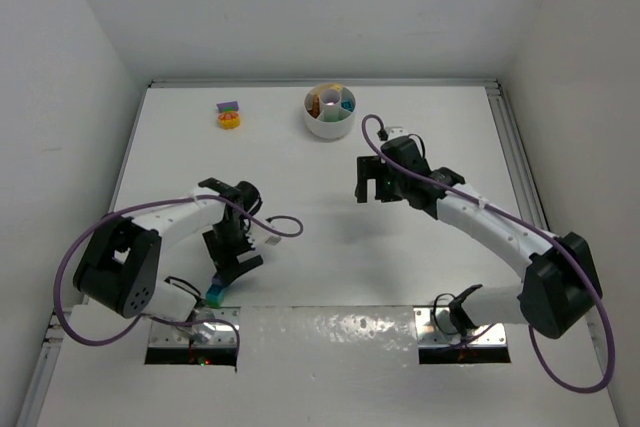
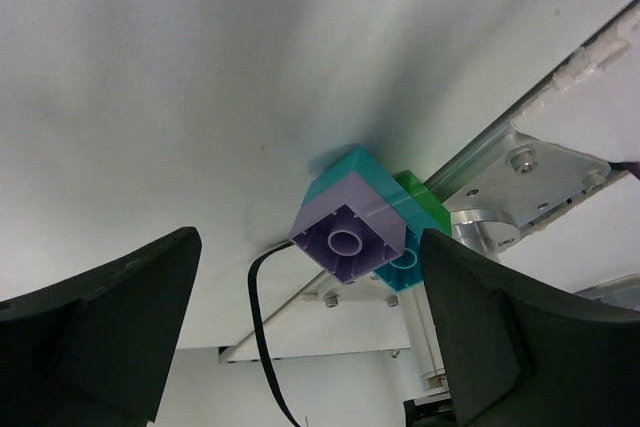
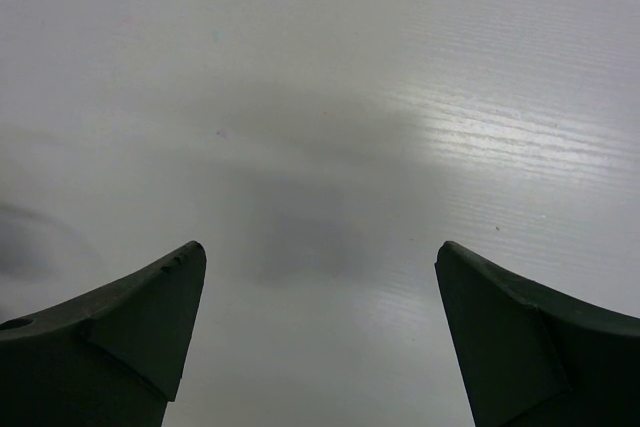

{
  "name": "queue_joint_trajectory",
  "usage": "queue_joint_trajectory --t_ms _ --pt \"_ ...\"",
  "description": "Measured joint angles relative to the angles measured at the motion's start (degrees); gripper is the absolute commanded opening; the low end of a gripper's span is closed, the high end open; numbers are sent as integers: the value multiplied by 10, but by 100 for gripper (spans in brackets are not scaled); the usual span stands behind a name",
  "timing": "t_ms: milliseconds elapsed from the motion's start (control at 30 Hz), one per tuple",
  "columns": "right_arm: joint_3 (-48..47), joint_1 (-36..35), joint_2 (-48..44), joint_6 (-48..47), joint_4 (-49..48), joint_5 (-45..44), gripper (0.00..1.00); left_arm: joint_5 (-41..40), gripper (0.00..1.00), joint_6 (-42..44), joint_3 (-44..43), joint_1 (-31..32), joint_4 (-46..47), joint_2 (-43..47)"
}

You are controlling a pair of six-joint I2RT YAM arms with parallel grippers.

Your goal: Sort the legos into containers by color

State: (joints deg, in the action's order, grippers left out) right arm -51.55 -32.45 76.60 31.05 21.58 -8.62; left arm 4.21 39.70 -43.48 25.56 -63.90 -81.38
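A cluster of legos lies at the table's near edge: a purple brick (image 2: 345,237) against a teal brick (image 2: 398,209) and a green brick (image 2: 428,203). From above only the teal and green legos (image 1: 215,295) show. My left gripper (image 2: 310,239) (image 1: 228,272) is open, its fingers either side of the purple brick, the right one close to the teal brick. Far back left sit a purple brick (image 1: 229,105) and an orange-yellow piece (image 1: 229,121). The round white dish (image 1: 312,123) at the back holds several legos in its containers. My right gripper (image 3: 320,247) (image 1: 372,192) hangs open over bare table.
The left arm's metal mounting plate (image 2: 530,182) and a rail lie just past the near-edge bricks. A thin black cable (image 2: 262,337) runs below the purple brick. Purple cables loop around both arms. White walls enclose the table on three sides.
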Motion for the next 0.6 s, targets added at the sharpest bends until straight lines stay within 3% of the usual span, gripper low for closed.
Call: queue_joint_trajectory --t_ms 33,167,233,400,500,567,600 --pt "0 0 -3 0 0 -2 95 -4 78 -5 0 0 1 0" --pt "0 0 -14 -2 0 -4 95 -20 70 -21 0 0 7 0" --pt "0 0 -14 -5 0 -4 95 -25 55 -27 0 0 9 0" --pt "0 0 -14 -15 3 -11 95 -27 40 -33 0 0 10 0" --pt "0 0 -14 -19 6 -18 95 -27 23 -33 0 0 10 0" --pt "0 0 -14 -21 8 -19 95 -26 4 -35 0 0 10 0" --pt "0 0 -14 -22 9 -20 95 -25 0 -37 0 0 10 0"
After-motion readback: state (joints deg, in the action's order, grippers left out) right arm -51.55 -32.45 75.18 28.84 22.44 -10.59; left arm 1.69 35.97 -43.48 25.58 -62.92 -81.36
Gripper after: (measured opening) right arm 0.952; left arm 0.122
